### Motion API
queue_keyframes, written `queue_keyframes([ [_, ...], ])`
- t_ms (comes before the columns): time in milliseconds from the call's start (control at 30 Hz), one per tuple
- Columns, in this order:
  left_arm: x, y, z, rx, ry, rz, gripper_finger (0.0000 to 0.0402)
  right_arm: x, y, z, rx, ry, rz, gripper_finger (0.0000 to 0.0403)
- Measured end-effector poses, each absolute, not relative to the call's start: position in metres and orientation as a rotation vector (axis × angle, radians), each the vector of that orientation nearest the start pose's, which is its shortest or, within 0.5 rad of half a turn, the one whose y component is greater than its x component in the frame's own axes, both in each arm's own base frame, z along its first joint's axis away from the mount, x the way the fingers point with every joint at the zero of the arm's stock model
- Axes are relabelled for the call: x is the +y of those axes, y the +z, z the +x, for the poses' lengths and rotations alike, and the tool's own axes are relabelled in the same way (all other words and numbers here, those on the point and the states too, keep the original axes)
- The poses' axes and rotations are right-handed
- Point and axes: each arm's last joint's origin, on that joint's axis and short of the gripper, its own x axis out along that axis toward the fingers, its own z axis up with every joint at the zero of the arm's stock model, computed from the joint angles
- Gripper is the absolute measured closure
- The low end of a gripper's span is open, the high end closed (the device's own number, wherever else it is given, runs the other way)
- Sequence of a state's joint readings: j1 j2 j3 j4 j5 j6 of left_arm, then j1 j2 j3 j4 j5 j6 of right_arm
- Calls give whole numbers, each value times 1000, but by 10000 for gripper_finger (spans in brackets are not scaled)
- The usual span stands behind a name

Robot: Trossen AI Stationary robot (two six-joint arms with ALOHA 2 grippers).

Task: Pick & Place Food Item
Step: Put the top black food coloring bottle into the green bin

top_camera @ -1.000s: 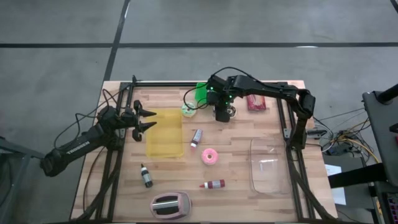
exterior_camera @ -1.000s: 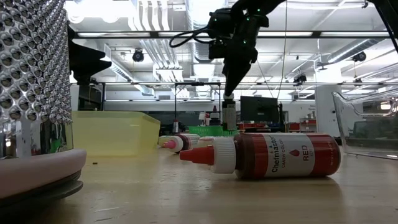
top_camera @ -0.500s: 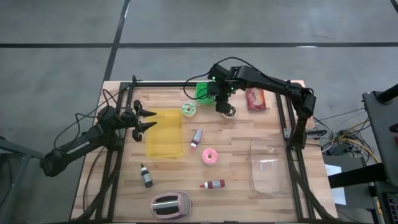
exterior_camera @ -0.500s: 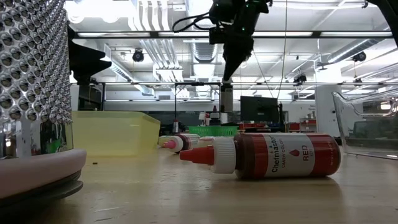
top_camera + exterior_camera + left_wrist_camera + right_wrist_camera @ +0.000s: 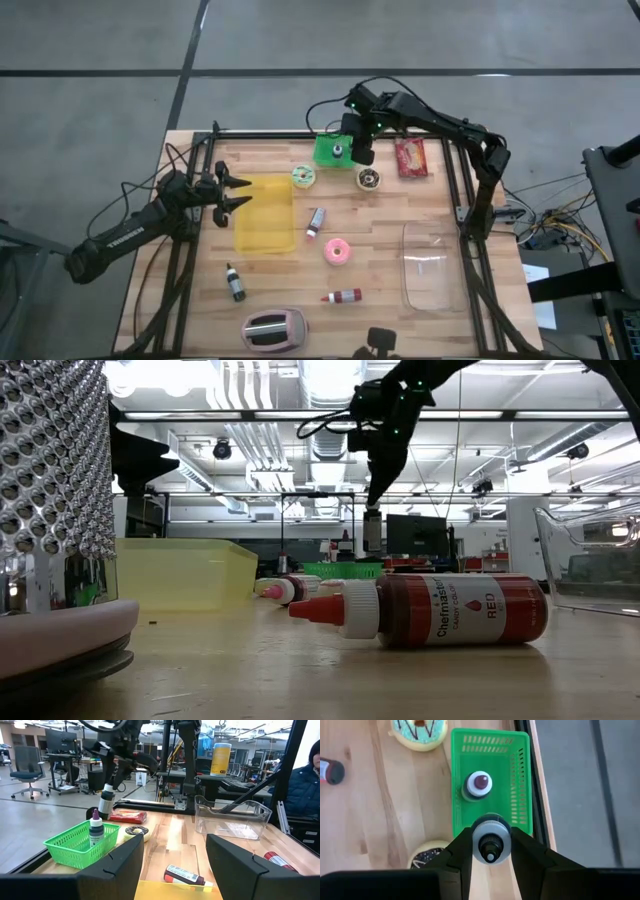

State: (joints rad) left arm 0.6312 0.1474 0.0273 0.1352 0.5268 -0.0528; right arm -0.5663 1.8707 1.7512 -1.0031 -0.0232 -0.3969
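My right gripper (image 5: 356,153) hangs over the green basket (image 5: 330,150) at the table's far edge, shut on a small pale bottle (image 5: 106,802) with a dark cap. A second small bottle (image 5: 479,784) stands upright inside the basket (image 5: 490,785). A chocolate donut (image 5: 369,179) lies on the table just nearside of the gripper. My left gripper (image 5: 240,190) waits open at the table's left, beside the yellow bin (image 5: 264,214), touching nothing. My right gripper pinches the bottle's upper end, just under the cap (image 5: 491,839), between its two fingers (image 5: 462,851). The fingers come from above, slanting down. The bottle (image 5: 372,530) hangs upright below them, clear of the basket and the table.
Also on the table are a green-frosted donut (image 5: 303,175), a pink donut (image 5: 338,251), a red packet (image 5: 411,157), a clear container (image 5: 432,267), a red bottle (image 5: 342,296), two more small bottles (image 5: 316,221) (image 5: 235,283) and a pink toaster (image 5: 273,330). A person sits beyond the table (image 5: 307,780).
My right gripper has carried the bottle up and toward the table's far edge, from above the chocolate donut to over the green basket. The donut, hidden under the gripper before, now shows. The bottle stays upright in the hold.
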Motion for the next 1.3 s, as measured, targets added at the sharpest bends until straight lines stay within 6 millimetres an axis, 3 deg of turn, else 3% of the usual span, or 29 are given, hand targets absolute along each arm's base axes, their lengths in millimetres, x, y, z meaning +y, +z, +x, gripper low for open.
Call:
queue_keyframes([
  [600, 49, 173, 91, -11, 104, -51, 179, -224, 248, 349, 1252, -185, 16, 305],
  [1300, 49, 173, 91, -5, 104, -55, 179, -227, 246, 350, 1222, -159, 38, 305],
])
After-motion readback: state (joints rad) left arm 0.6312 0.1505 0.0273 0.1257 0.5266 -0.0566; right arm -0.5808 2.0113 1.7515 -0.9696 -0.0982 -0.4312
